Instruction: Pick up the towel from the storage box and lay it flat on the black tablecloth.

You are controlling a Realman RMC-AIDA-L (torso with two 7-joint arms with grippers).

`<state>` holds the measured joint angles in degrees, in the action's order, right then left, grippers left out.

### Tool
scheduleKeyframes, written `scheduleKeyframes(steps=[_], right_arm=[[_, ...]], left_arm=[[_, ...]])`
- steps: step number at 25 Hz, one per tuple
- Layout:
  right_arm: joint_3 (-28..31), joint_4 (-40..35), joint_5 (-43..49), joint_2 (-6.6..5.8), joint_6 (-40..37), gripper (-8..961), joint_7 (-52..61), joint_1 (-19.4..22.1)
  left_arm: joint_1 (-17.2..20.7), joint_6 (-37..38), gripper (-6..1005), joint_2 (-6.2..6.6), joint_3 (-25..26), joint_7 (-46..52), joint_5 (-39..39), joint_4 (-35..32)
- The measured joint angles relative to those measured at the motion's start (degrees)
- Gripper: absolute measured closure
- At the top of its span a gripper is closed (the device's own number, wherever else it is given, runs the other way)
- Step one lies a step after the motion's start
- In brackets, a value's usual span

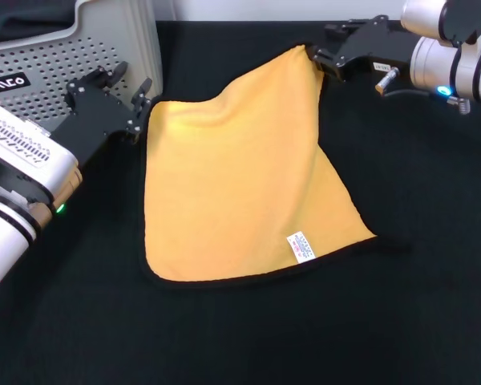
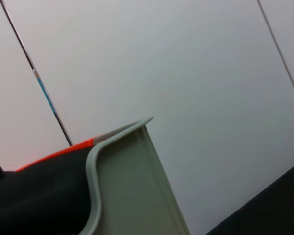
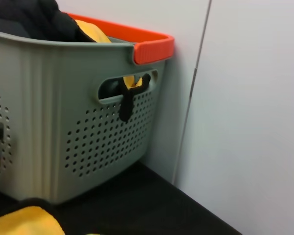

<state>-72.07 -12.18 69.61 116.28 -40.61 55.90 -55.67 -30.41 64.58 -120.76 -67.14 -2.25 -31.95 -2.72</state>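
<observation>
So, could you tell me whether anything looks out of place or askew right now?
Mostly the towel: its near part lies on the black tablecloth, but the far right corner is lifted, at the right hand. Also, some yellow-and-black cloth pokes through the storage box's handle slot.

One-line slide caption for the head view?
Both grippers, left and right, let go of far corners of the yellow towel over the black tablecloth.
</observation>
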Motion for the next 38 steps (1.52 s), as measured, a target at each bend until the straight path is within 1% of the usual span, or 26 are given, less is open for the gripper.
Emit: scheduleKeyframes(steps=[3,6,9,10,14,17,19,20,22,25,26,27,29,30,31,32,34,35,38], right_arm=[[0.0,-2.05,0.02,0.0,-1.15,617,-0.01,1.88],[0.19,-7.09,0.0,-0.03,-6.07,555,0.56,6.32],[0.11,-17.75,0.22,-0.38,-12.34,494,4.44,14.51],[-0.11,-21.41,0.58,-0.48,-13.81,445,6.22,17.42],[-0.89,-30.81,2.58,-0.83,-19.11,248,10.01,25.25],[-0.74,-35.92,6.98,-1.06,-25.16,156,13.45,29.32],[-0.43,-38.13,10.09,-1.26,-29.6,95,15.38,30.89],[-0.32,-39.1,11.74,-1.44,-33.04,65,16.19,31.62],[-0.27,-40.44,13.72,-1.88,-39.21,65,16.73,32.44],[-0.21,-42.65,15.38,-3.06,-47.42,65,17.97,33.43],[-0.21,-44.08,16.15,-3.68,-50.53,65,19.4,33.86],[-0.21,-44.62,16.51,-3.93,-51.7,65,19.98,34.03],[-0.14,-46.45,17.44,-4.93,-58.26,65,21.99,34.53],[-0.05,-46.77,17.54,-5.15,-60.15,65,22.37,34.62],[0.73,-47.0,17.58,-5.3,-64.29,65,22.48,34.74],[1.38,-47.09,17.58,-5.27,-67.09,65,22.44,34.77],[3.28,-47.66,18.11,-4.39,-72.12,65,22.14,34.89],[3.86,-48.19,18.72,-3.74,-73.98,65,22.02,35.02],[4.8,-50.8,20.59,-2.26,-75.62,65,21.9,36.04]], left_arm=[[1.3,1.52,676,0.0,0.04,0.04,0.04,0.0],[3.65,4.98,555,0.0,0.26,0.9,1.09,-0.16],[5.96,9.18,434,0.01,0.26,3.39,2.07,-0.27],[6.77,10.78,427,0.05,0.26,5.03,2.12,-0.38],[9.76,16.98,399,0.55,-0.08,13.86,1.49,-0.61],[11.14,21.36,378,1.06,-0.24,20.56,-1.56,-0.74],[11.77,24.29,364,1.55,-0.26,24.28,-4.74,-0.94],[12.25,26.35,365,2.08,-0.26,27.47,-7.81,-1.55],[12.81,28.28,366,2.67,-0.29,31.52,-11.96,-3.07],[13.99,30.85,367,4.12,-0.36,42.91,-23.05,-9.66],[14.26,31.65,368,4.45,-0.37,46.36,-26.03,-11.62],[14.59,32.93,369,4.85,-0.37,49.86,-28.88,-14.06],[15.09,36.28,370,5.54,-0.35,55.85,-34.06,-18.69],[15.17,38.11,370,5.74,-0.35,57.99,-35.79,-20.39],[15.26,39.89,371,5.91,-0.33,59.9,-37.46,-22.04],[15.25,41.86,371,6.05,-0.3,61.64,-38.86,-23.69],[15.17,44.04,373,6.0,-0.26,63.12,-40.3,-25.31],[15.04,44.98,374,5.88,-0.27,63.63,-41.01,-26.2],[14.89,45.93,377,5.55,-0.26,64.87,-42.23,-27.79]])
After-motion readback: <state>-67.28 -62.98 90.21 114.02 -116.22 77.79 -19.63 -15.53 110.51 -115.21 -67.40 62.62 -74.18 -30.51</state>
